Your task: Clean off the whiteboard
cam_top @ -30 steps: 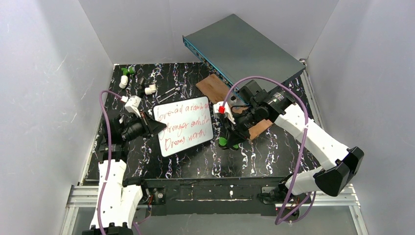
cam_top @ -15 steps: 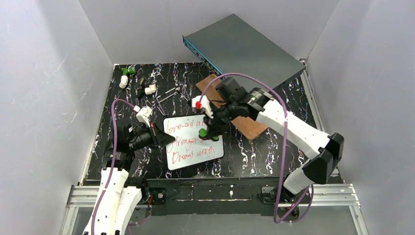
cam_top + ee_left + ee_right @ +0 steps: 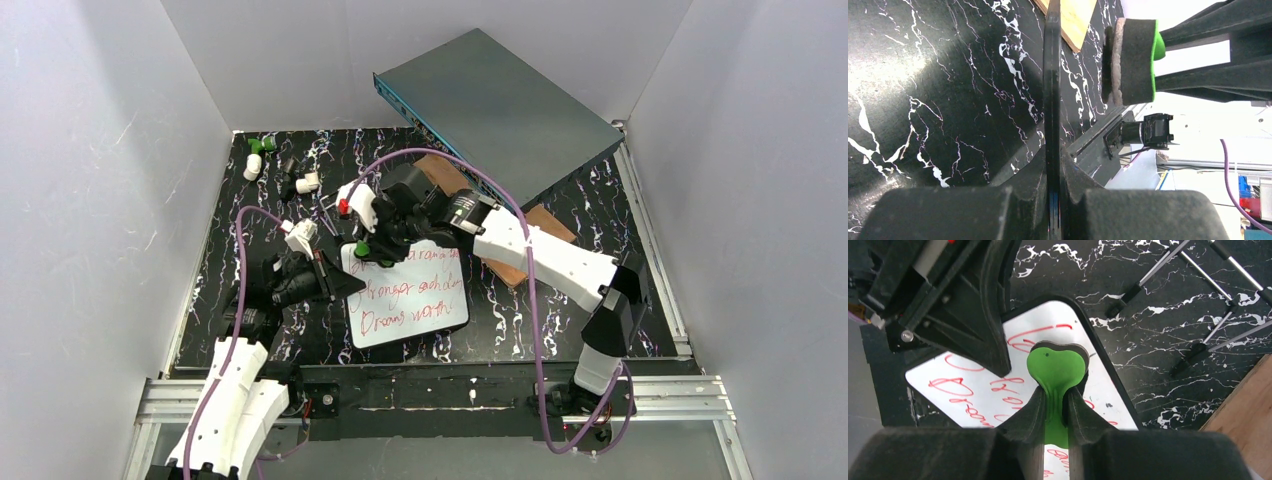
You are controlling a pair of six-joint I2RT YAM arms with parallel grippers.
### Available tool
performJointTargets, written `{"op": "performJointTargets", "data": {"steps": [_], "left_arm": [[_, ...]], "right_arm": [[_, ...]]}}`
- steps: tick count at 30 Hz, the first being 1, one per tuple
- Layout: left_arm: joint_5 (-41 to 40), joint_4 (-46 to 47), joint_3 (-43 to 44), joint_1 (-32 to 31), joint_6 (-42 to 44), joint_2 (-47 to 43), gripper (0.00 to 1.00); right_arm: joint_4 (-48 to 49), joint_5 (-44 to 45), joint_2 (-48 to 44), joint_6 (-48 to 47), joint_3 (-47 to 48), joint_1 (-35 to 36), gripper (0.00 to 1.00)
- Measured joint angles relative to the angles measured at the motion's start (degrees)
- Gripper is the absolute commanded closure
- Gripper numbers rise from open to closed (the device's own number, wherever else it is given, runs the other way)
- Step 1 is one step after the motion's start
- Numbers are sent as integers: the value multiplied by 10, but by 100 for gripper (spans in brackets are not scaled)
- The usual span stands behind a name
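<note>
Whiteboard (image 3: pixel 408 295) update: now lying near the middle of the black marbled tabletop (image 3: pixel 560 320), closer to the front edge and further right than a second ago, turned a little too. Still pinched at its left edge by the left gripper (image 3: pixel 345 283), clamped right down on the thin black rim. Shows up edge-on from the left wrist.

Bigger change on the other side. Right gripper (image 3: pixel 375 245) was hanging off the board's right side by the wooden plank (image 3: pixel 545 215) a second ago, now swung across and parked over the board's far-left corner. Squeezed narrow on the handle of the green eraser (image 3: pixel 1055 365), same hold as before. Felt face turned toward the board, with a sliver of gap showing from the left wrist, so can't call it touching. No wiped patches in the writing so far.

Headcount:
- one whiteboard, three lines of red scribble
- one green eraser
- one wooden plank
- one grey-teal metal box (image 3: pixel 497 110) at the back
- three small white bits (image 3: pixel 307 183) at the far left, one with green on it
- some thin metal rods (image 3: pixel 1120 302), too criss-crossed to count properly
</note>
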Motion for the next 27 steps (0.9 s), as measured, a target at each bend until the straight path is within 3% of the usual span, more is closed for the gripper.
{"op": "performJointTargets", "data": {"steps": [10, 21, 27], "left_arm": [[9, 27, -7, -5, -9, 10, 100], [18, 36, -15, -4, -8, 23, 100], [22, 47, -20, -2, -12, 28, 100]], "right_arm": [[45, 37, 30, 25, 7, 33, 99], [121, 69, -23, -23, -135, 40, 99], [115, 101, -17, -24, -124, 47, 99]]}}
